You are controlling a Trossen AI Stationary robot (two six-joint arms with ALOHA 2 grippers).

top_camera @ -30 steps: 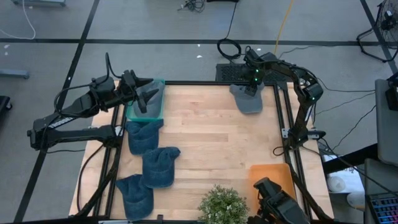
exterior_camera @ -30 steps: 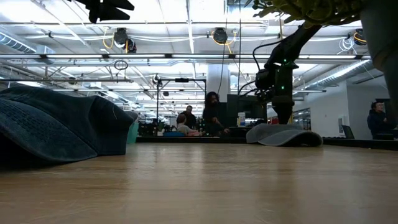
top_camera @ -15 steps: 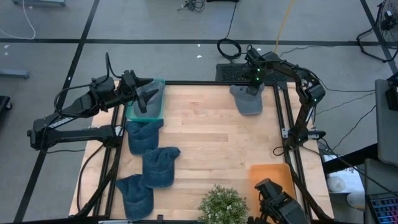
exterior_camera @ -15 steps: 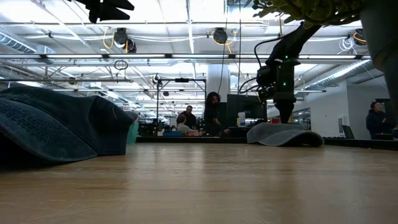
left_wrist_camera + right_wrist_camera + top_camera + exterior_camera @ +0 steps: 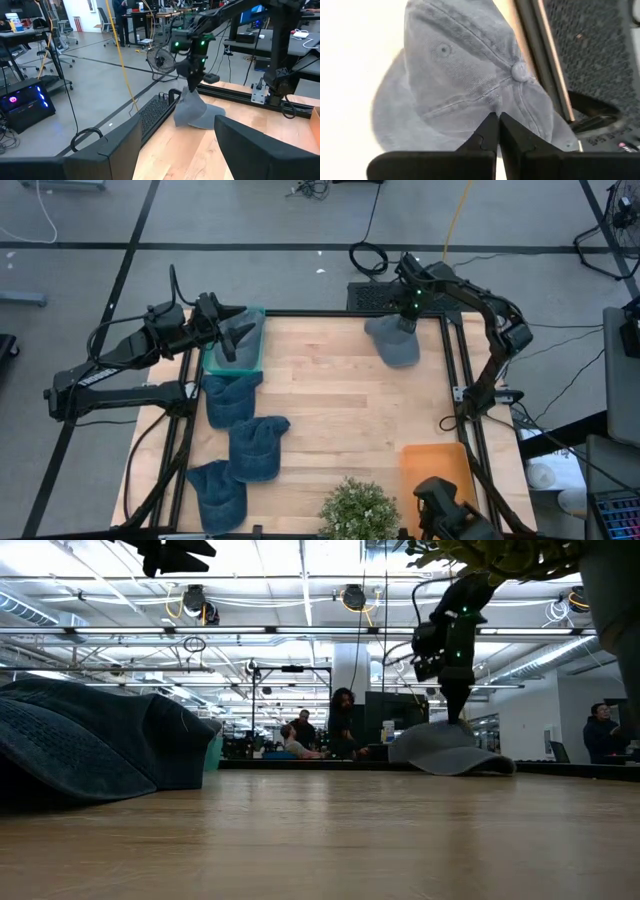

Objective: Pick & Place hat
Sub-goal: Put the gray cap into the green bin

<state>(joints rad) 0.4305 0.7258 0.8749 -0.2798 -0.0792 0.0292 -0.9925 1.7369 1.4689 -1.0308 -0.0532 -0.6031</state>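
A grey hat (image 5: 393,342) lies at the table's far right, and my right gripper (image 5: 405,320) stands over it, shut on its crown; the low view shows the hat (image 5: 450,750) drawn up into a peak under the gripper (image 5: 458,718). My left gripper (image 5: 238,335) hovers open over a teal bin (image 5: 250,360) at the far left, holding nothing. Its wrist view looks across at the grey hat (image 5: 192,107). Three blue hats (image 5: 232,395) (image 5: 258,447) (image 5: 218,492) rest flat on the table's left side. My right gripper pinches a fold of the crown's cloth (image 5: 492,107) between its two fingers, a little beside the top button (image 5: 520,71). The fingers come from above, pointing down. The crown is pulled up under them while the hat's lower edge (image 5: 495,769) rests on the table.
An orange tray (image 5: 435,465) lies at the near right and a potted plant (image 5: 358,515) at the near edge. Bare wood lies in the table's middle. Black frame rails (image 5: 455,370) run along the table's sides. People sit in the room beyond (image 5: 340,725).
My right gripper has shut on the grey hat's crown and then risen a little. The crown has been drawn up into a peak and the hat has shifted slightly toward the left, its lower edge staying on the table.
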